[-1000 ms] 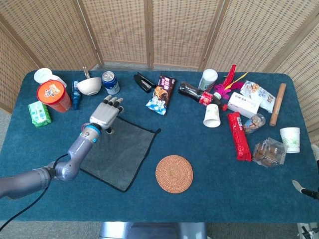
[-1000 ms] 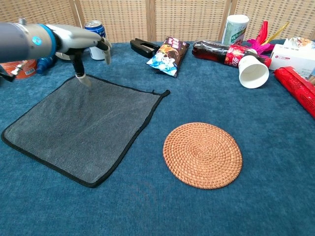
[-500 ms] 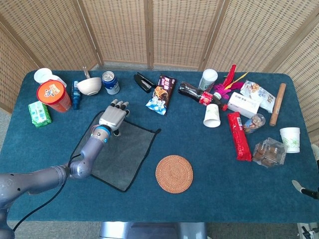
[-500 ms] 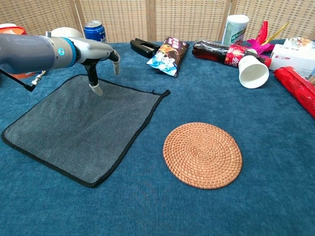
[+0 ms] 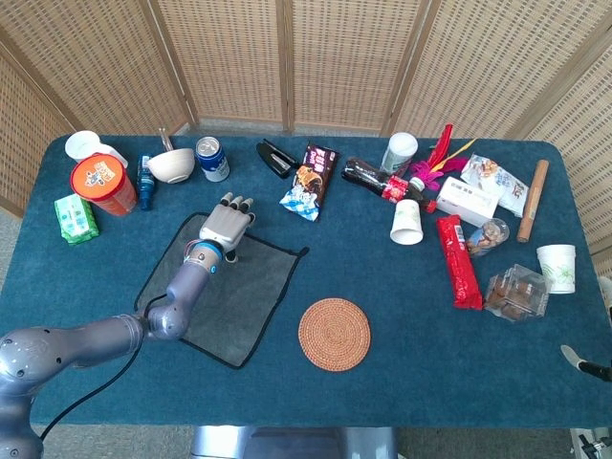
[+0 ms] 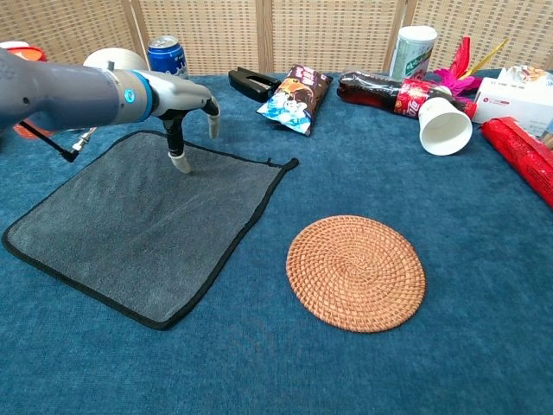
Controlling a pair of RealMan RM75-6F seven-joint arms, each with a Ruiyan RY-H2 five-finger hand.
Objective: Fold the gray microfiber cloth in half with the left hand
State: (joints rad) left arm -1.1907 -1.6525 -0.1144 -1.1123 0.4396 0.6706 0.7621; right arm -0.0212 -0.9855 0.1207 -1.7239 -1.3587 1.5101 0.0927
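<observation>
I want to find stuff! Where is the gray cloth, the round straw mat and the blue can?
gray cloth (image 6: 130,229): chest view, middle of the fabric.
round straw mat (image 6: 355,272): chest view, centre of the weave.
blue can (image 5: 211,159): head view, its side.

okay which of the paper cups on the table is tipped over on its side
The paper cup just right of the cola bottle lies on its side. The green-printed cup near the table's right edge and the tall cup at the back stand upright.

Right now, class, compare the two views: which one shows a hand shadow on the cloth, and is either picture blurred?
Chest view: sharp, with a faint shadow under the left robot hand on the gray cloth. Head view: sharp, evenly lit, no distinct shadow.
</observation>
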